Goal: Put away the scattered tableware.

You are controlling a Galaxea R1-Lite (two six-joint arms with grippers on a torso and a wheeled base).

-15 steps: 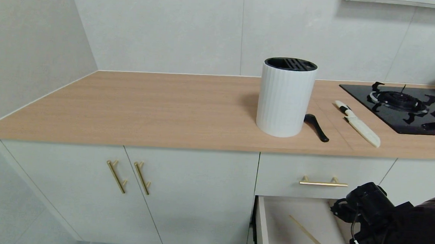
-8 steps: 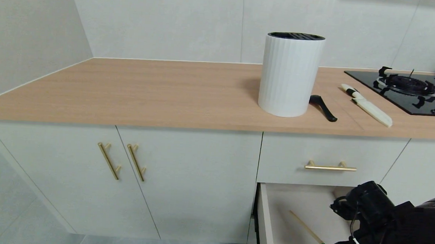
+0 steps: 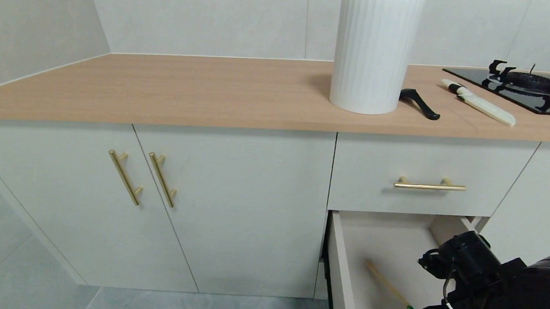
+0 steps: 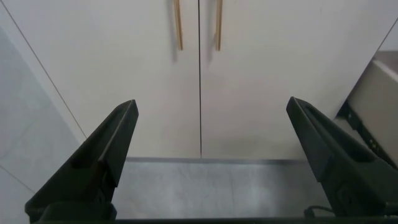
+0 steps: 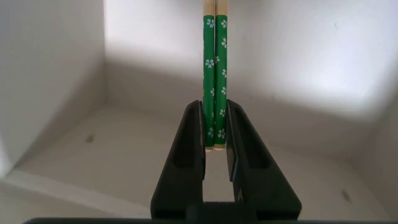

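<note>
Here, chopsticks (image 5: 215, 62) in right hand (image 5: 215, 115).

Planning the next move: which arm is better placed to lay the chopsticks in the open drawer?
Right: the right gripper clamps the chopsticks over the open drawer; the left gripper hangs open before cabinet doors.

A wooden countertop (image 3: 188, 92) carries a black gas hob (image 3: 522, 91) above pale cabinet doors (image 3: 233, 209) with gold handles (image 3: 124, 178).
</note>
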